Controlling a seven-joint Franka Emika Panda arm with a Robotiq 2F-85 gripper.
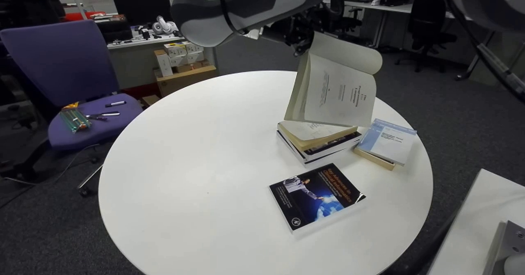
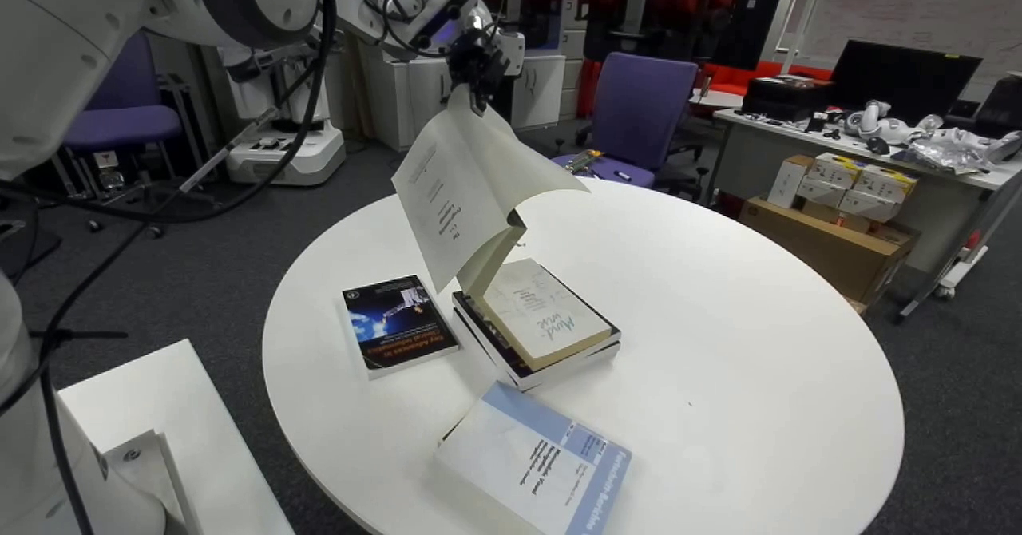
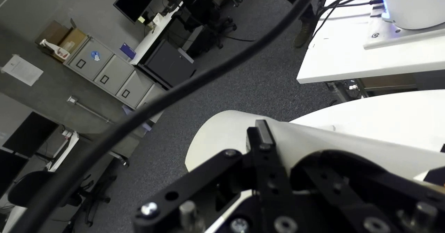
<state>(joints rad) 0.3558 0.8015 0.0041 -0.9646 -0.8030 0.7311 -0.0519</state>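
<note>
My gripper [image 1: 302, 47] is shut on the top edge of the pages of a pale book [image 1: 340, 94], raised above the round white table [image 1: 184, 164]. In an exterior view the gripper [image 2: 479, 97] is above the open pages [image 2: 447, 208], which hang tilted, with one sheet curling away. In the wrist view the paper [image 3: 222, 135] bends around the fingers [image 3: 263, 132] and hides one of them. Below is a book with handwriting [image 2: 543, 311] on top of a stack of dark-covered books [image 1: 332, 147]. Whether the lifted pages join that book I cannot tell.
A dark-covered book [image 1: 316, 197] lies beside the stack. A blue and white book [image 2: 543, 463] rests on another book on the other side. A purple chair [image 1: 82, 115] stands near the table. The robot's white base table [image 2: 168, 415] is close by. A black cable [image 3: 194, 83] crosses the wrist view.
</note>
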